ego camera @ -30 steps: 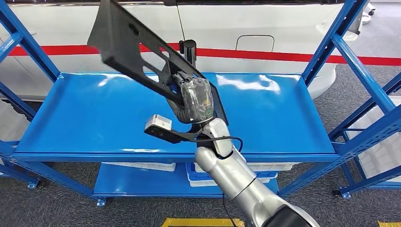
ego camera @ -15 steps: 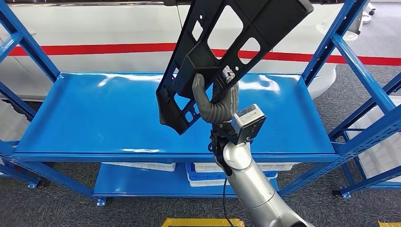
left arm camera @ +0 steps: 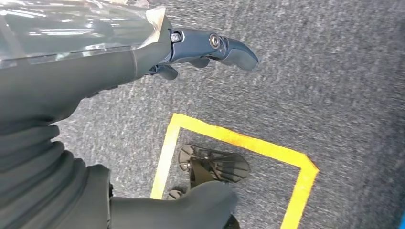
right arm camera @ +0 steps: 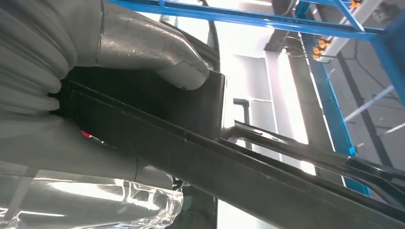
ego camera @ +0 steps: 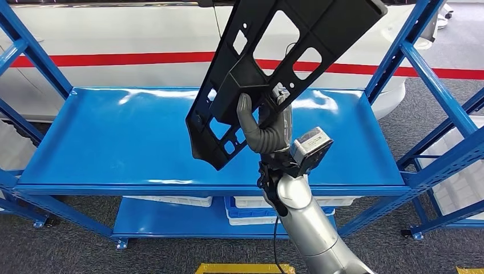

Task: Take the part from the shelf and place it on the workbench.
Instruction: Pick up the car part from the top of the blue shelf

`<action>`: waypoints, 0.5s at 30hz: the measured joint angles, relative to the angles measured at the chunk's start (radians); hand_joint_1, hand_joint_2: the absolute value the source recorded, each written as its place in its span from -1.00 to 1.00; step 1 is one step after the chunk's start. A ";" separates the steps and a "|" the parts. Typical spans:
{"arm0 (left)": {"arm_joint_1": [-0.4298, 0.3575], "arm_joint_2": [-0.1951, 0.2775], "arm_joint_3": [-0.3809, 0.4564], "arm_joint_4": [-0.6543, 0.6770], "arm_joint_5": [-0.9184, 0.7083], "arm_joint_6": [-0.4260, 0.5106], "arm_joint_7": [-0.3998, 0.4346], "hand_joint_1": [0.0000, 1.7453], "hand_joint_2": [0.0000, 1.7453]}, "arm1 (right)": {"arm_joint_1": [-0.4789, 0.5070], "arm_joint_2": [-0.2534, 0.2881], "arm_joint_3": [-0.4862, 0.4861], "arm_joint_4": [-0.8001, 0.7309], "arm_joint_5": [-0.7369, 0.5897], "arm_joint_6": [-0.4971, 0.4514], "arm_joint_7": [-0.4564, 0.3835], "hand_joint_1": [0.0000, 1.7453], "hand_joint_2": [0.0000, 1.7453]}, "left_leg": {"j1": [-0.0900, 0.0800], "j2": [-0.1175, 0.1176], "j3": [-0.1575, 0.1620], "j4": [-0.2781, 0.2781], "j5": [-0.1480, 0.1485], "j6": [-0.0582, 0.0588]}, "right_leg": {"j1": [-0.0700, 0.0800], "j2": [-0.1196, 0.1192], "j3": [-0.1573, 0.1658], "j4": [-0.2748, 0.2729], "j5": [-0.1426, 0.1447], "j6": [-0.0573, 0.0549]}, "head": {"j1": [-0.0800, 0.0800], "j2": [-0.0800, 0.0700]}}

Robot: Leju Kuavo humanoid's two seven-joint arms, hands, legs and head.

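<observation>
The robot's right hand (ego camera: 268,132) grips a long black perforated part (ego camera: 279,63) near its lower end, holding it raised above the blue shelf (ego camera: 114,142). The part's long axis slants up and to the right from the hand, most of its length overhanging the grasp. The left hand (left arm camera: 143,52) hangs over grey carpet (left arm camera: 334,71) by a yellow floor marking (left arm camera: 248,143), holding nothing, its fingers loosely extended.

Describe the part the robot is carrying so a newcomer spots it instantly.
Above the blue shelf, the right hand grips a long black plastic panel tilted up toward the top right. Its cut-out openings set it apart; the shelf below is flat and glossy.
</observation>
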 joint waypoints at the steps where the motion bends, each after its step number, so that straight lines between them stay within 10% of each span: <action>1: 0.000 0.000 0.000 0.000 0.002 0.004 0.006 -1.00 1.00 | 0.000 -0.002 0.002 0.000 0.004 0.004 0.000 1.00 1.00 | 0.000 0.000 0.000 0.000 0.000 0.000 | 0.000 0.000 0.000 0.000 0.000 0.000 | 0.000 0.000; 7: -0.001 0.003 0.000 0.000 0.005 0.021 0.014 -1.00 1.00 | 0.000 -0.013 0.014 0.001 0.028 0.009 -0.002 1.00 1.00 | -0.001 0.000 -0.001 0.002 -0.001 0.002 | -0.003 0.000 0.001 -0.002 0.001 0.002 | 0.000 0.000; 11: -0.002 0.005 0.000 0.000 0.008 0.019 0.022 -1.00 1.00 | -0.001 -0.016 0.018 0.005 0.036 0.005 -0.001 1.00 1.00 | 0.007 0.003 0.005 -0.014 0.012 0.025 | -0.011 -0.001 -0.002 0.003 -0.002 0.017 | 0.000 0.000; 15: -0.004 0.003 0.000 0.000 0.015 0.008 0.027 -1.00 1.00 | 0.005 -0.022 0.021 0.014 0.042 0.002 0.000 1.00 1.00 | 0.014 0.007 0.002 -0.027 0.025 0.031 | -0.010 -0.002 -0.113 0.240 -0.114 0.002 | 0.001 0.000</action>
